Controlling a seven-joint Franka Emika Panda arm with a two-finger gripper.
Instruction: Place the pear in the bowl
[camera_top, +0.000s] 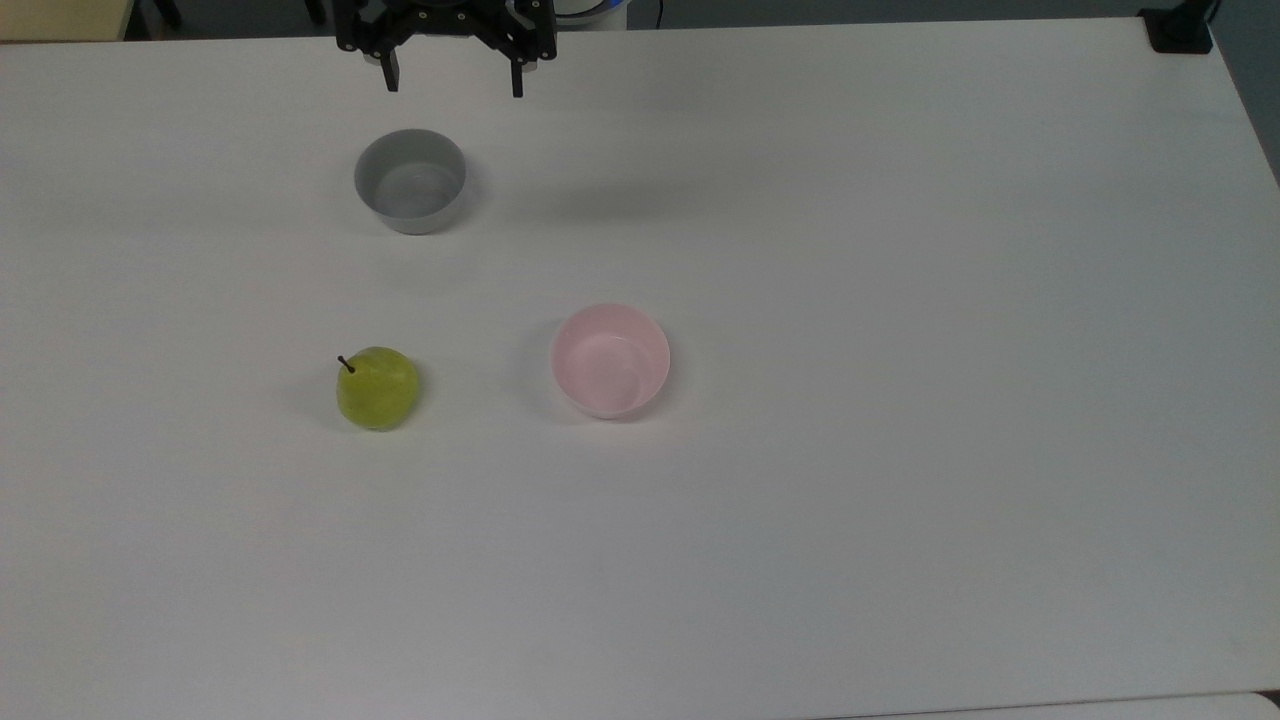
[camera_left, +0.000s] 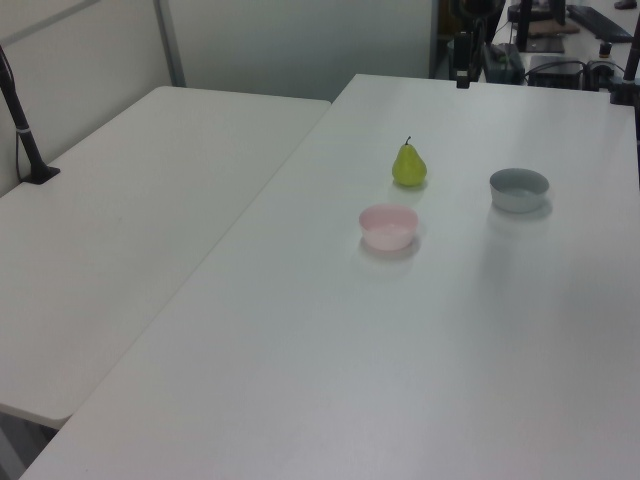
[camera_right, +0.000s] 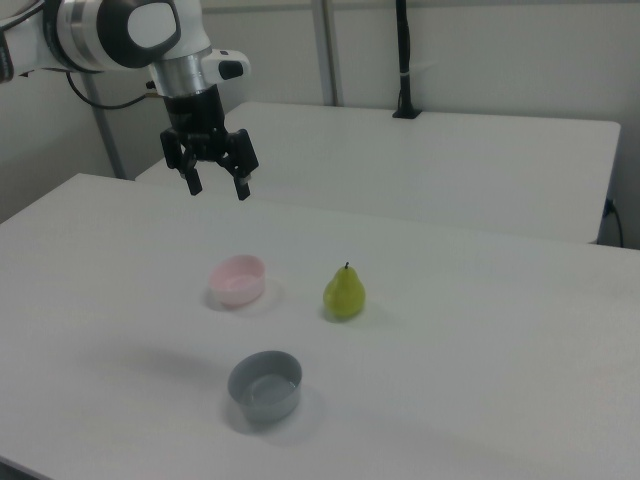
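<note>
Yellow-green and upright, the pear (camera_top: 377, 388) stands on the white table (camera_top: 900, 400) with its stem pointing up; I read its long axis as vertical, which the right view confirms (camera_right: 344, 292). It touches nothing. The pink bowl (camera_top: 610, 360) sits near it on the top view's right, apart from it and empty. The grey bowl (camera_top: 411, 181) sits farther up the top view, roughly in line above the pear, also empty.

The gripper (camera_top: 453, 85) hangs in the air at the top edge of the top view, beyond the grey bowl. In the right view the gripper (camera_right: 213, 187) is high above the table, behind the pink bowl (camera_right: 238, 279) and on the right view's left of the pear. I judge the coming move as a travel across the grey bowl toward the pear, then a descent.

The fingers (camera_right: 240, 186) are spread wide, pointing down, holding nothing and touching nothing. With the pear's axis vertical, I would close on its wider lower body from the sides.
</note>
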